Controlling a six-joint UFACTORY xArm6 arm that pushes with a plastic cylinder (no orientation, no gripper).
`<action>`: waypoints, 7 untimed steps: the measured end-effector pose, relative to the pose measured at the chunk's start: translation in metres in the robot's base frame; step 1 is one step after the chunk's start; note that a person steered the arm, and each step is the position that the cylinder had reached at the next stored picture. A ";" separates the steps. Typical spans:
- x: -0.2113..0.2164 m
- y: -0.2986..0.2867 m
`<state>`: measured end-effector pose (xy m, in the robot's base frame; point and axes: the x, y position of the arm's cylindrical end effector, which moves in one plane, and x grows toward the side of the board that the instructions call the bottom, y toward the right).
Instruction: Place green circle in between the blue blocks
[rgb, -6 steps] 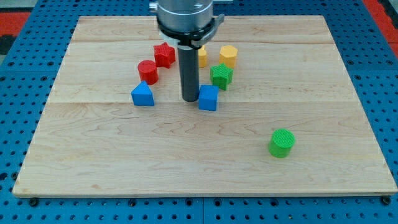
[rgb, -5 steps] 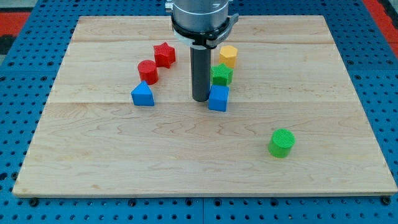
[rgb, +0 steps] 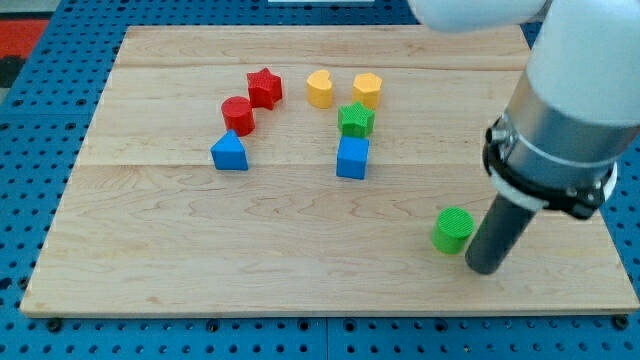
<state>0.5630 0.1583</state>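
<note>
Camera view: a pale wooden board (rgb: 300, 270) made of long planks with visible grain lies on a blue pegboard table (rgb: 40, 150) dotted with holes.

The arm ends in a smooth dark cylindrical rod beneath a grey metal collar; there is no gripper, so nothing opens, closes or holds. My tip (rgb: 485, 270) rests on the board at about 4 o'clock from the board's centre. The ribbed green plastic circle block (rgb: 453, 229), a short cylinder, stands just beside the tip at its 10 o'clock; whether they touch cannot be told.

The two blue blocks sit well apart from the green circle, up toward the board's middle. The blue plastic triangular block (rgb: 229, 152) lies at 9 o'clock from the blue plastic cube (rgb: 351, 157), with bare wood between them.

Directly at 12 o'clock from the blue cube, touching or nearly touching it, is a green plastic star-like block (rgb: 355, 119). Beyond that is a yellow plastic hexagonal block (rgb: 366, 89), and at its 9 o'clock a yellow plastic heart block (rgb: 319, 88).

At 12 o'clock from the blue triangle stands a red plastic cylinder block (rgb: 237, 114), with a red plastic star block (rgb: 264, 86) just beside it at 1 o'clock.

The board's lower half, from 5 o'clock round to 8 o'clock, is open wood. The tip is near the bottom edge but well away from the right edge.
</note>
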 end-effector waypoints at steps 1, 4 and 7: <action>-0.032 -0.017; -0.078 -0.158; -0.089 -0.191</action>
<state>0.4738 -0.0322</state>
